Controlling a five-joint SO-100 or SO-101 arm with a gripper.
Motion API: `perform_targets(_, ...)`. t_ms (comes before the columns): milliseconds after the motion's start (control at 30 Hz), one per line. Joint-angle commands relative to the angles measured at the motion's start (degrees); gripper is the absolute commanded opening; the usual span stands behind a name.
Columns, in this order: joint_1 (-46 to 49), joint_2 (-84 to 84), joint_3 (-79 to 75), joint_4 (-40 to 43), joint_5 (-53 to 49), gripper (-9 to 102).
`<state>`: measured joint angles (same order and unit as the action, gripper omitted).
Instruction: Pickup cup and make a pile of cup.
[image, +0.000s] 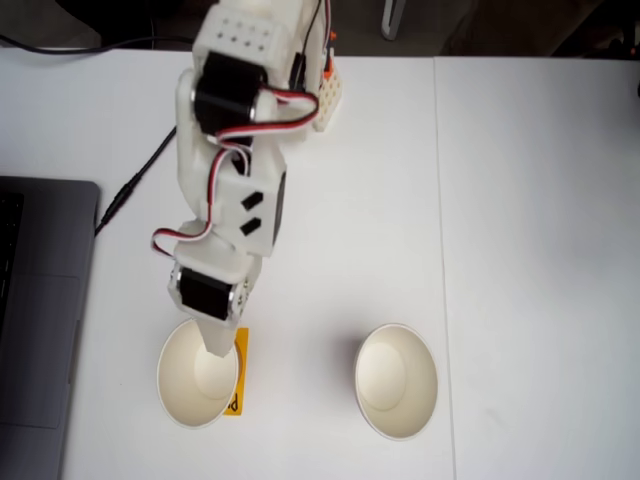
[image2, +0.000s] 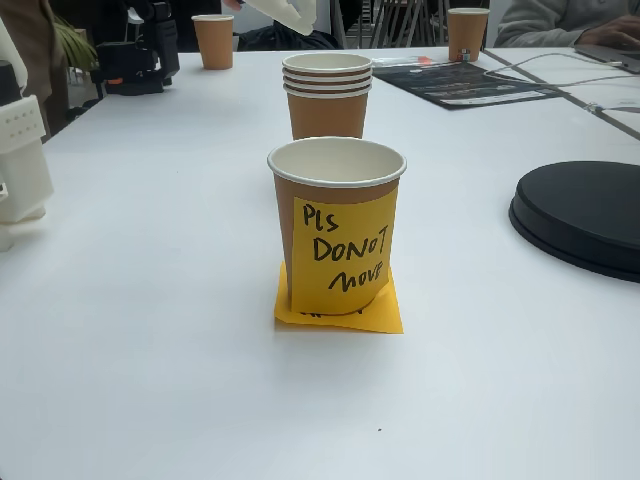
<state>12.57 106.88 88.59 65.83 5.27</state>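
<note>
In a fixed view from above, a cup (image: 195, 390) with a cream inside stands at the lower left. My gripper (image: 218, 345) points down at its upper-right rim, with one white finger (image: 213, 340) inside the mouth. How the jaws stand is hidden by the wrist. A second, like cup (image: 397, 380) stands apart to the right. In another fixed view, low over a table, a brown cup (image2: 337, 200) carries a yellow note reading "Pls DO NOT move", and a pile of cup (image2: 327, 95) with several rims stands behind it.
A yellow sticky note (image: 238, 375) lies beside the left cup and under the noted cup (image2: 340, 312). A grey laptop (image: 40, 320) and a black cable (image: 130, 190) lie left of the arm. A black disc (image2: 585, 215) sits right; other cups (image2: 215, 40) stand far back.
</note>
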Motion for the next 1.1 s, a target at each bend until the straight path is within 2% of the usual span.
perform_targets(0, 1.41, 0.62, -5.01, 0.35, 0.62, -7)
perform_targets(667, 2.81, -3.43, -5.01, 0.35, 0.79, -7)
perform_targets(833, 2.81, -3.52, -4.92, 0.44, 5.01, -7)
perform_targets(1067, 2.81, -3.78, -4.92, 0.44, 5.1, -7)
